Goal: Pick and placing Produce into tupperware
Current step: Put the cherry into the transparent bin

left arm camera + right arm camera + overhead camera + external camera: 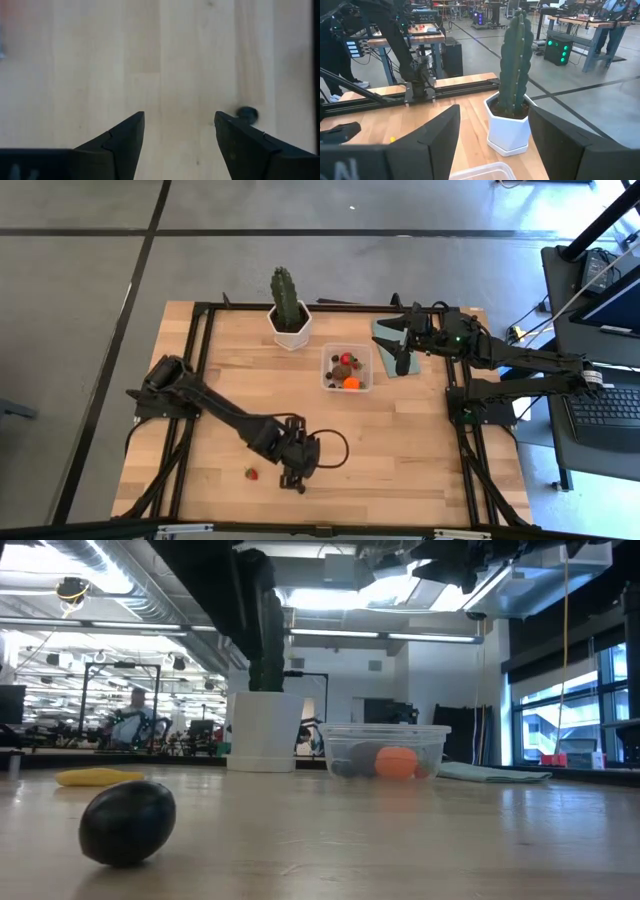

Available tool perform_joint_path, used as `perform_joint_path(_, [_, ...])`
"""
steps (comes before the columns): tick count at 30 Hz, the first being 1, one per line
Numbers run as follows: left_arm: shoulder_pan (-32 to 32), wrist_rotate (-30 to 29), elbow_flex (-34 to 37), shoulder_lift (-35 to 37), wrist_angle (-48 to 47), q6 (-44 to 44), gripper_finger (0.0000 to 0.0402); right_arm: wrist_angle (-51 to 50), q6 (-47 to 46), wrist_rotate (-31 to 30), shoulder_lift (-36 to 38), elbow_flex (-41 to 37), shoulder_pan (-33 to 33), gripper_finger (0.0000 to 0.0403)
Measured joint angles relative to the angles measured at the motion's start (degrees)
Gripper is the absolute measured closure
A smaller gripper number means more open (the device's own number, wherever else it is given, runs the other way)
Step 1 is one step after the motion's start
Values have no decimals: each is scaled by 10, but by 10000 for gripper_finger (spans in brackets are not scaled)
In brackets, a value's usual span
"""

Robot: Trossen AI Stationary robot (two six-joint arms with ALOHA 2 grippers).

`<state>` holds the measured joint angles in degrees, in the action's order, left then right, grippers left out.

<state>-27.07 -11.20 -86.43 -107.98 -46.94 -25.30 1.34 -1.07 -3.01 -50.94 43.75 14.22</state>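
Your left pincer (297,477) hangs open and empty near the desk's front edge, a dark berry (246,113) just beside one finger, positioned for a pick. The right pincer (402,356), open and empty, waits beside the tupperware (346,368), which holds fruit. A strawberry (251,473) lies loose.

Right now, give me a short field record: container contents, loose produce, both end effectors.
tupperware: mid-table, holds an orange ball, strawberry, dark pieces
loose strawberry: near front edge, beside the left arm
dark berry: on bare wood next to left end effector
left end effector: open, empty, low over table
right end effector: open, empty, over blue-grey cloth
cactus: upright in white pot
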Motion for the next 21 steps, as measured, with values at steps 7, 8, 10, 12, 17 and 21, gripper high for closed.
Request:
perform_joint_path(7, [-32, 28, 0, -2, 50, 30, 180, 0, 0, 0, 0, 0, 0, 164])
perform_joint_path(8, [-37, 27, 0, -5, 66, 35, 181, -1, 0, 0, 0, 0, 0, 164])
perform_joint_path(10, [-47, 15, 0, -14, 83, 38, 181, -6, -2, 0, 0, 0, 0, 164])
perform_joint_path(12, [-54, 13, 0, -26, 98, 31, 182, -13, -2, 1, 0, 0, -1, 164])
perform_joint_path(17, [-66, 16, 0, -69, 96, 30, 182, -52, -2, 1, 0, 0, -5, 164])
perform_joint_path(21, [-73, 20, 0, -94, 108, 30, 182, -83, -2, 2, 0, 0, -5, 164])
